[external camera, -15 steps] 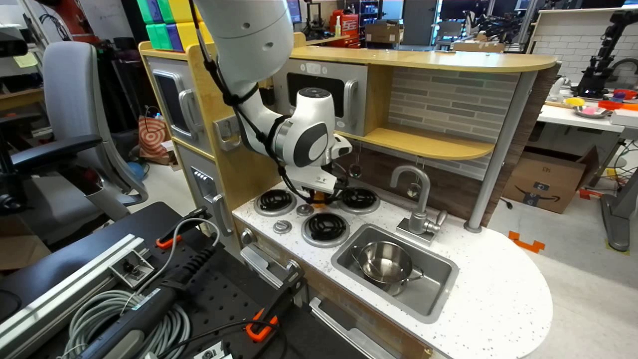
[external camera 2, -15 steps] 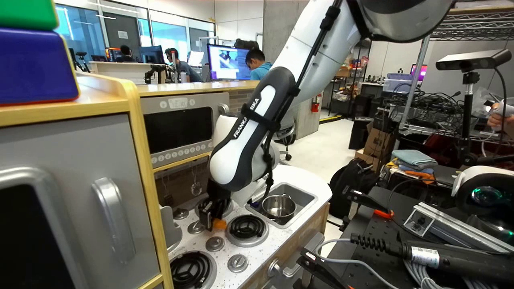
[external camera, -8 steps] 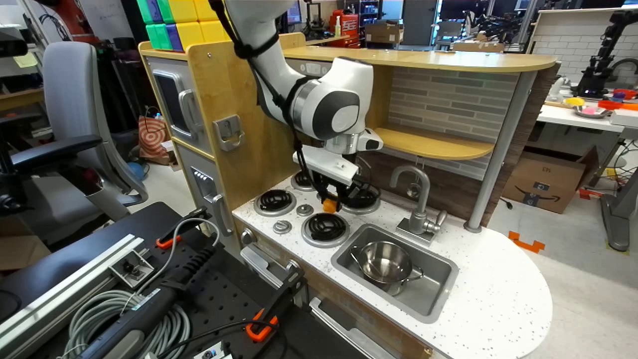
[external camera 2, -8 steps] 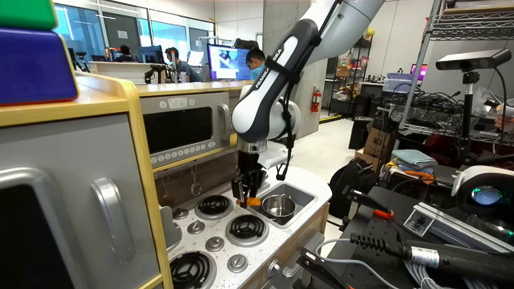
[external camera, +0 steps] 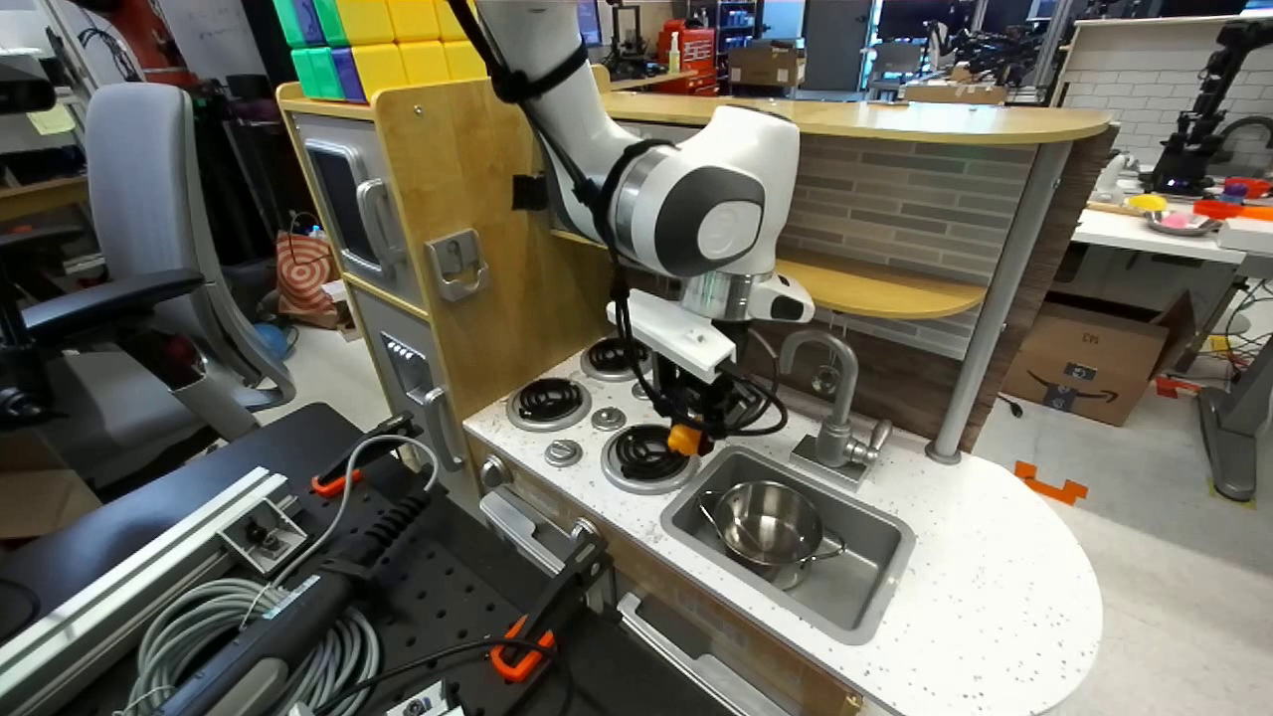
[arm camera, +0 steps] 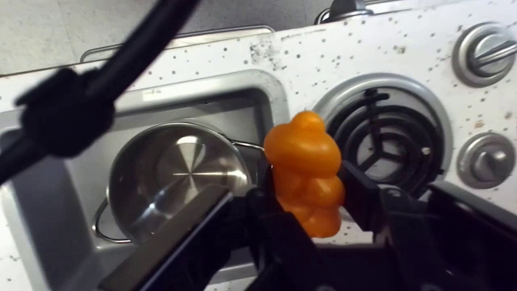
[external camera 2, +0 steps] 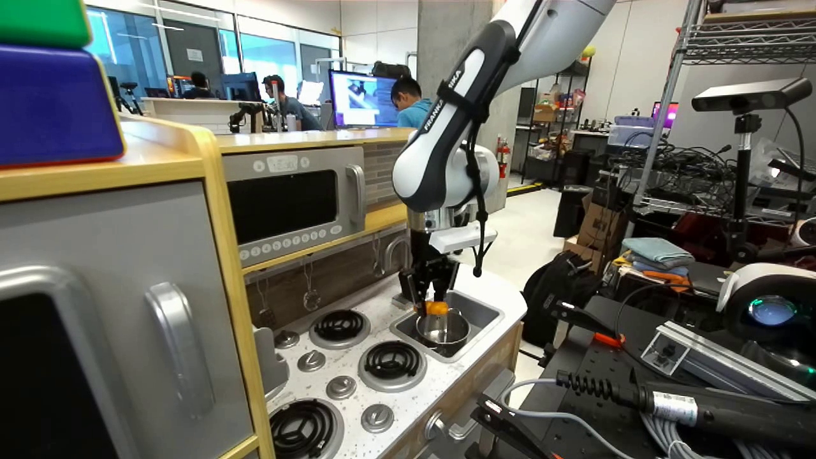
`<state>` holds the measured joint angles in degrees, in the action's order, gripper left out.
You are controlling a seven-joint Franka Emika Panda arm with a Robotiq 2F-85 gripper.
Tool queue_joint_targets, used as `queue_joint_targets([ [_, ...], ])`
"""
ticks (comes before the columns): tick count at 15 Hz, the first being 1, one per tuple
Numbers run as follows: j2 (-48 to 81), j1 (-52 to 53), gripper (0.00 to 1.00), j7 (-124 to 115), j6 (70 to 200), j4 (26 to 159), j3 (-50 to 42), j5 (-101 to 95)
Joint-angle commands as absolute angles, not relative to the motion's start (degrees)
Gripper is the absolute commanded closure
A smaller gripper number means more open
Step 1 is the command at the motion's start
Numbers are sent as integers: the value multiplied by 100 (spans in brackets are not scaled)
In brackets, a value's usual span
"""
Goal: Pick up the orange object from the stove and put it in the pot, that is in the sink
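The orange object, a lumpy, smooth figure, is held in my gripper. It shows in both exterior views point(external camera: 684, 440) point(external camera 2: 436, 308) and in the wrist view point(arm camera: 305, 161). My gripper point(arm camera: 309, 173) is shut on its sides, with a black finger touching each side. In an exterior view the gripper point(external camera 2: 430, 299) hangs above the counter near the sink's edge. The shiny metal pot point(external camera: 768, 522) stands in the grey sink point(external camera: 880, 597), and shows left of the fingers in the wrist view point(arm camera: 177, 173). The stove burner point(arm camera: 387, 137) lies right of the fingers.
The curved grey faucet point(external camera: 843, 393) rises behind the sink, close to the gripper. A yellow shelf point(external camera: 875, 290) and a microwave point(external camera 2: 287, 201) are above the counter. Stove knobs point(external camera 2: 341, 387) stick up between the burners. A black cable crosses the wrist view.
The gripper has lifted the orange object off the stove top between the burners and carried it towards the sink. The pot has not moved.
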<state>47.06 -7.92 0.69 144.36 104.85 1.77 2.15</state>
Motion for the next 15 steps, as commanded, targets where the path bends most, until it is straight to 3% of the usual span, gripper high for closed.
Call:
queue_joint_targets([
  [1, 5156, -379, 81, -614, 15386, 10450, -373, 207],
  [11, 6180, 458, 81, -1735, 17205, 10203, -1500, 326],
  [15, 6540, 627, 81, -2043, 16948, 9738, -1783, 412],
])
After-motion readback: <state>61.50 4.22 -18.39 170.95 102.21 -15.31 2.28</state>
